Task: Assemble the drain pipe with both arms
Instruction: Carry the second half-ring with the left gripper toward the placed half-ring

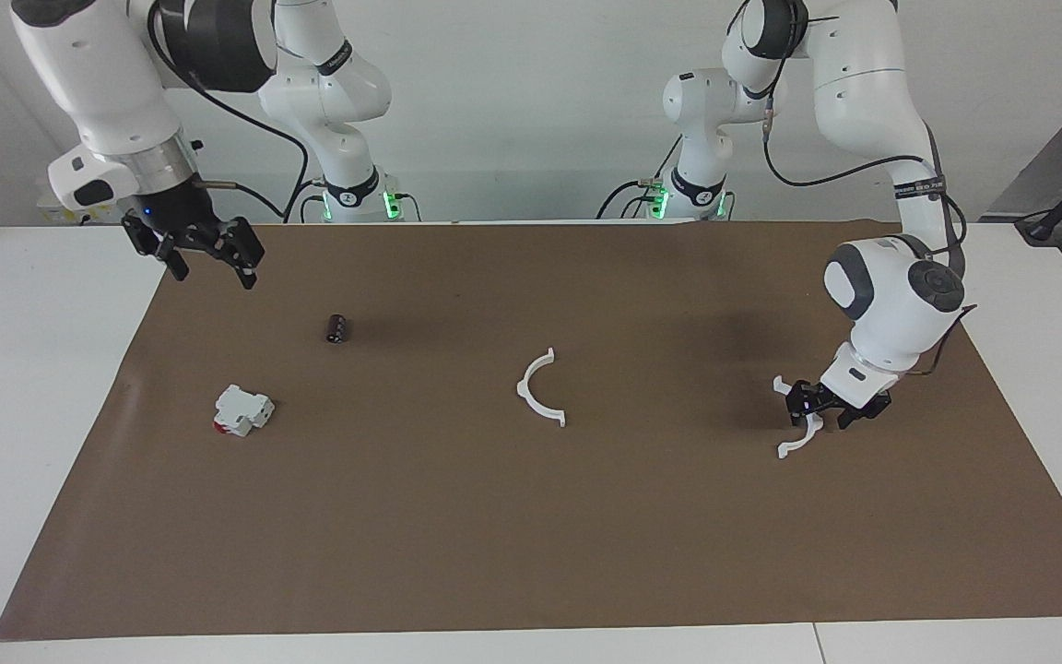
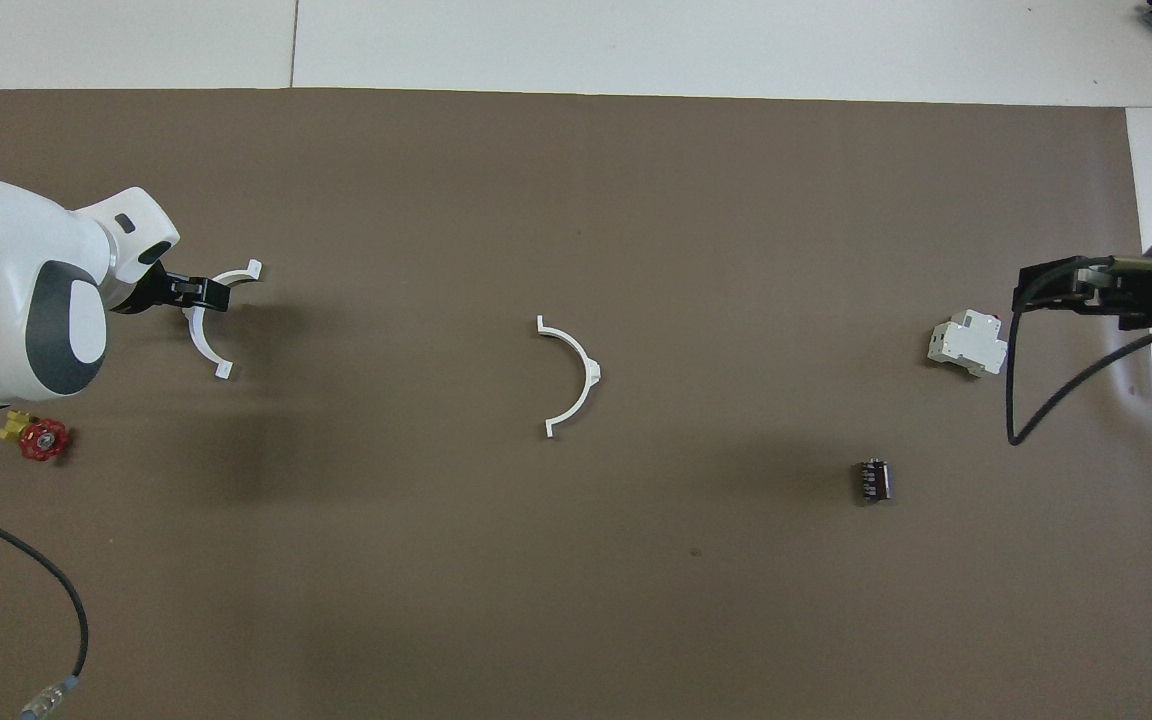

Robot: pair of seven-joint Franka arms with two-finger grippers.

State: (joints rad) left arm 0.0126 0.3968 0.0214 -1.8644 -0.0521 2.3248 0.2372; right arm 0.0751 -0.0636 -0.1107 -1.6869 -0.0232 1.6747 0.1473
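Observation:
The drain pipe lies as two separate white half-rings on the brown mat. One half-ring [image 1: 524, 392] [image 2: 593, 372] rests alone near the mat's middle. The other half-ring [image 1: 798, 444] [image 2: 198, 340] lies toward the left arm's end. My left gripper [image 1: 817, 413] [image 2: 204, 292] is down at the mat, open, its jaws on either side of that arc's middle. My right gripper [image 1: 208, 267] [image 2: 1066, 290] hangs high and open at the right arm's end of the table, holding nothing.
A white box with a red end [image 1: 241, 410] [image 2: 966, 345] and a small black cylinder [image 1: 337, 328] [image 2: 872, 480] lie toward the right arm's end. A red valve wheel with a yellow part [image 2: 41, 438] sits beside the left arm.

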